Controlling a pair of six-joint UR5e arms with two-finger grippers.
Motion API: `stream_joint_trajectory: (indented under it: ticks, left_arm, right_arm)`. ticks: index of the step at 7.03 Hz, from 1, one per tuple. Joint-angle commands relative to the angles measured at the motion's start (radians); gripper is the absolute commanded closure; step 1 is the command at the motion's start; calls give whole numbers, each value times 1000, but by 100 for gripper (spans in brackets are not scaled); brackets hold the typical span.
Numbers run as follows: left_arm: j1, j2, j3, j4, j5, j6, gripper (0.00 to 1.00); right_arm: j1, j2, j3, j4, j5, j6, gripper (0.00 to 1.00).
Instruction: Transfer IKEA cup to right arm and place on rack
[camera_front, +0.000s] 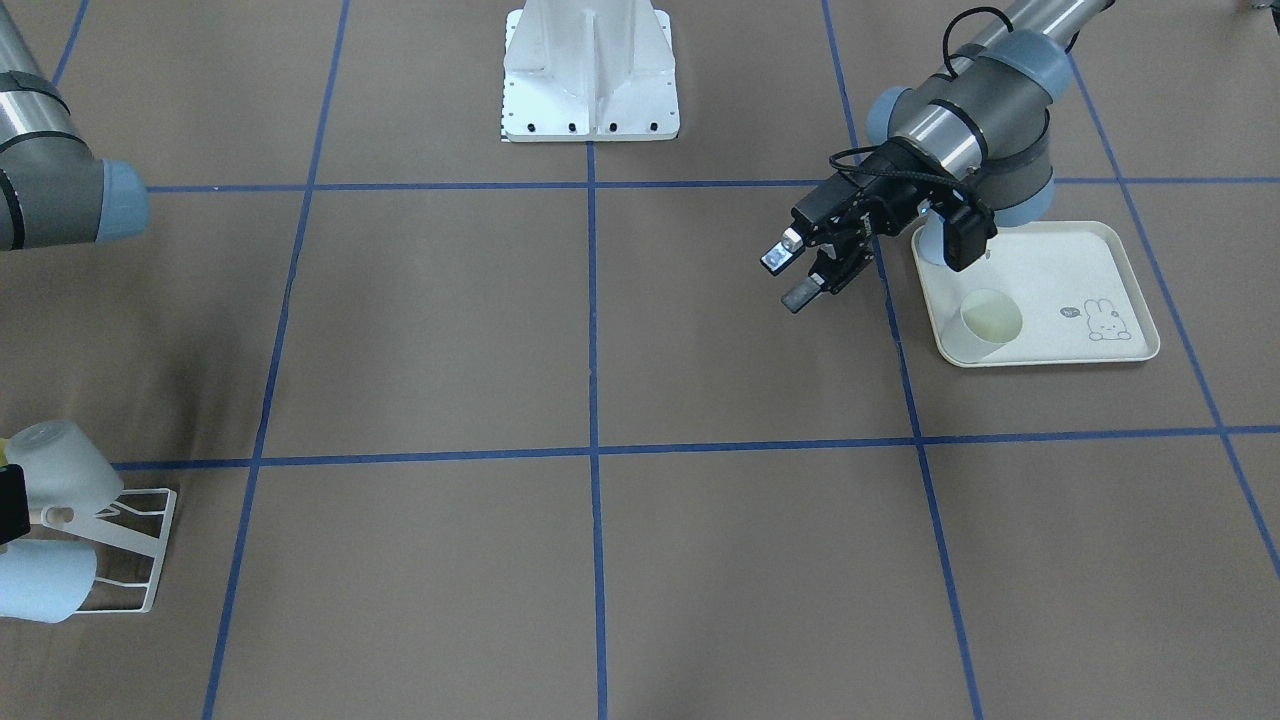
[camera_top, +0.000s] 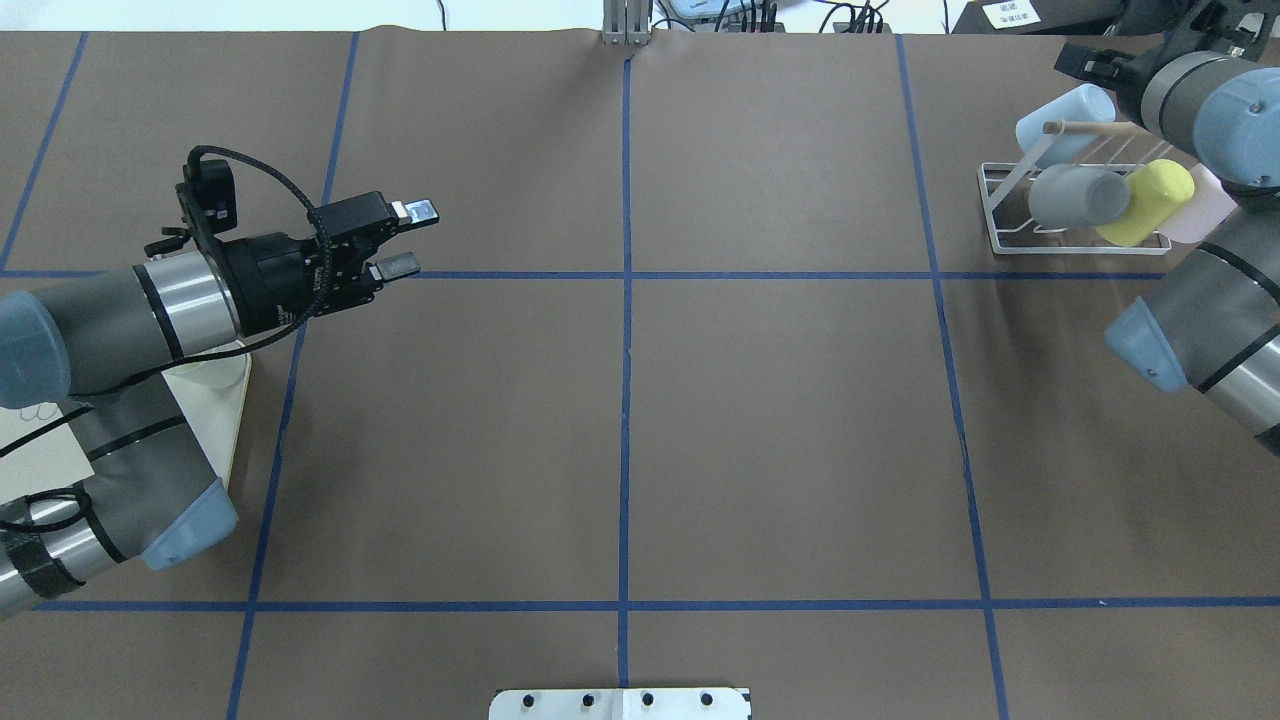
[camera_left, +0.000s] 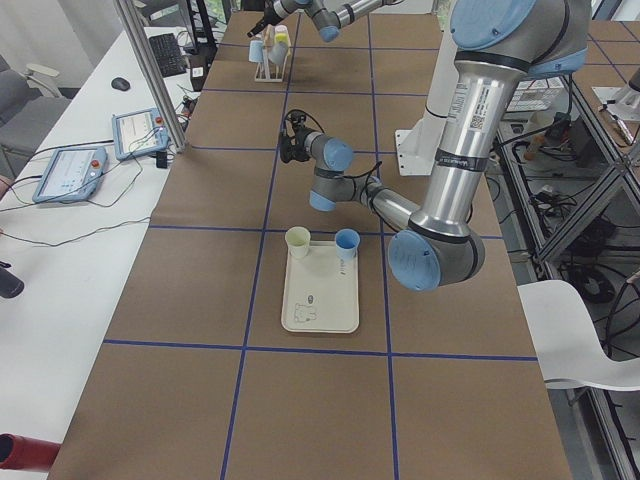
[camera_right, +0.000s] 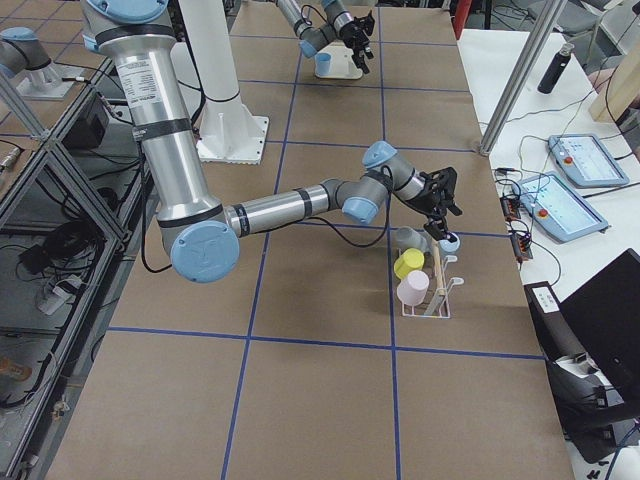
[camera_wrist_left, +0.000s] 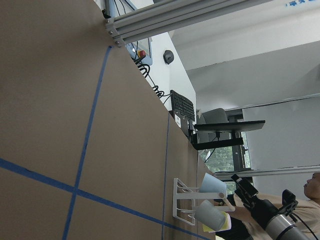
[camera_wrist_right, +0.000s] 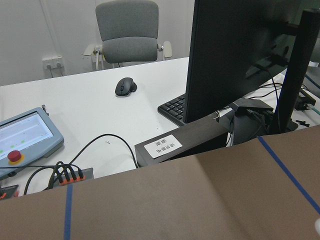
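Note:
The white wire rack (camera_top: 1000, 215) with a wooden rod stands at the far right and carries a light blue cup (camera_top: 1065, 115), a grey cup (camera_top: 1075, 195), a yellow cup (camera_top: 1145, 205) and a pink one. My right gripper (camera_top: 1088, 65) hovers just beyond the light blue cup, apart from it, and looks open and empty. It also shows in the exterior right view (camera_right: 447, 200). My left gripper (camera_top: 405, 240) is open and empty, above the table beside the tray (camera_front: 1120, 250). A cream cup (camera_front: 990, 320) and a blue cup (camera_left: 347, 242) stand on that tray.
The rabbit-print tray sits under my left arm's wrist. The white robot base (camera_front: 590, 75) stands at the table's near-robot edge. Blue tape lines grid the brown table. A desk with a monitor, keyboard and pendants lies beyond the far edge.

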Motion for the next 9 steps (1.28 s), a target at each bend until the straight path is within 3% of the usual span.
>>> stream_joint_trajectory:
  ticks: [1, 4, 6, 9]
  left_arm:
    - [-105, 122, -2, 18, -115, 218, 0]
    - [-418, 164, -23, 265, -372, 544, 0]
    - [-434, 239, -38, 407, -400, 782, 0]
    - [-284, 284, -46, 529, -406, 815, 3]
  right_arm:
    - [-27, -64, 110, -2, 5, -3, 0]
    - [-82, -87, 153, -2, 4, 7, 0]
    - [-114, -87, 164, 0, 7, 10, 0]
    - [-134, -122, 237, -2, 54, 13, 0]
